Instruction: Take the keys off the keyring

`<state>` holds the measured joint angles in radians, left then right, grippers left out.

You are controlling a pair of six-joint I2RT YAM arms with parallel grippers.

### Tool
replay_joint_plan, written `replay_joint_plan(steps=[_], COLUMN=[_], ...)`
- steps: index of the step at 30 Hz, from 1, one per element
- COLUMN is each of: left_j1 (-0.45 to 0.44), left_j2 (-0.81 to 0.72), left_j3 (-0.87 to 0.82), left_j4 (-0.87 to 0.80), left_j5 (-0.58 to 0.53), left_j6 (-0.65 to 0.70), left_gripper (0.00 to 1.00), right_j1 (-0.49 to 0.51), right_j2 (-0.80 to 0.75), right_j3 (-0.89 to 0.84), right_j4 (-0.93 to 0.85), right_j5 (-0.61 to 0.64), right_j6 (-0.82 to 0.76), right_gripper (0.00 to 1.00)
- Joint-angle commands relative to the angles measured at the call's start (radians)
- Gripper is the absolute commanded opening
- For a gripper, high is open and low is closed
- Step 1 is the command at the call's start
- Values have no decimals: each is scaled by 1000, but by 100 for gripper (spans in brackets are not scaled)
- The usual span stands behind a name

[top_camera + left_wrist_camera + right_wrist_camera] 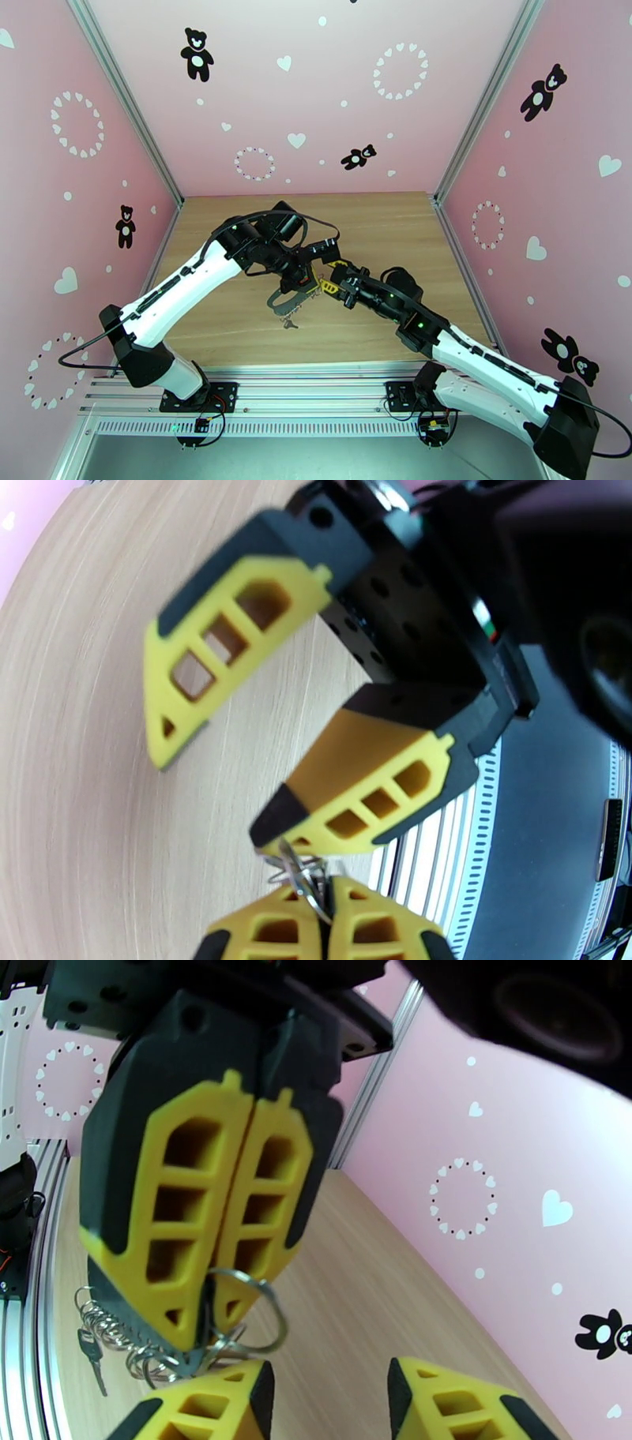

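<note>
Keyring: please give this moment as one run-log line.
left gripper shut on keyring | right gripper open, close beside it | key hanging on it

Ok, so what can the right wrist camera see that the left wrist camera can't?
Right wrist camera, not the left: a tiny key dangling from the chain end of the keyring, and a circle of hearts on the pink wall. Left wrist camera, not the right: the black body behind the right gripper. Both: the left gripper shut on the keyring's wire loop, the right gripper's open yellow fingers, and the wooden table.
</note>
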<state>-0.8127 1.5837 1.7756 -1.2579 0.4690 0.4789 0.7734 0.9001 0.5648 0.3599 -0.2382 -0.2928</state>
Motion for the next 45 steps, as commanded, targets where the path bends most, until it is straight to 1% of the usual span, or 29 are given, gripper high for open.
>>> replay_joint_plan(steps=[1, 3, 4, 6, 8, 10, 16, 20, 23, 27, 32, 38, 45], left_j1=[7, 7, 8, 8, 7, 7, 9, 7, 7, 8, 5, 4, 5], left_j2=[7, 7, 8, 9, 10, 10, 28, 40, 49, 59, 61, 56, 55], left_j3=[31, 37, 39, 43, 47, 50, 75, 94, 103, 119, 117, 110, 116], left_j4=[-23, -24, -26, -29, -37, -38, -35, -42, -47, -60, -63, -71, -77], left_j5=[34, 36, 37, 33, 34, 42, 51, 59, 53, 46, 56, 52, 53], left_j6=[19, 22, 23, 27, 32, 33, 36, 41, 43, 40, 36, 36, 41], left_gripper=[0, 0, 0, 0, 0, 0, 0, 0, 0, 0, 0, 0, 0], right_j1=[9, 10, 10, 15, 29, 29, 32, 33, 33, 34, 33, 33, 33], right_j2=[-3, -5, -6, -8, -18, -34, -39, -43, -38, -34, -22, -38, -52], right_j3=[41, 27, 20, 26, 22, -5, -9, -15, -19, -16, -10, 6, 9], right_j4=[-14, -5, 3, -38, -72, -50, -52, -62, -44, -32, 23, 12, -9], right_j5=[-19, -12, -23, -61, -9, 17, -10, 5, -21, -18, 42, 100, 85], right_j6=[-25, -26, -21, -26, -45, -47, -34, -39, -26, -31, -20, -56, -83], right_gripper=[40, 39, 39, 40, 40, 40, 41, 43, 43, 47, 47, 46, 46])
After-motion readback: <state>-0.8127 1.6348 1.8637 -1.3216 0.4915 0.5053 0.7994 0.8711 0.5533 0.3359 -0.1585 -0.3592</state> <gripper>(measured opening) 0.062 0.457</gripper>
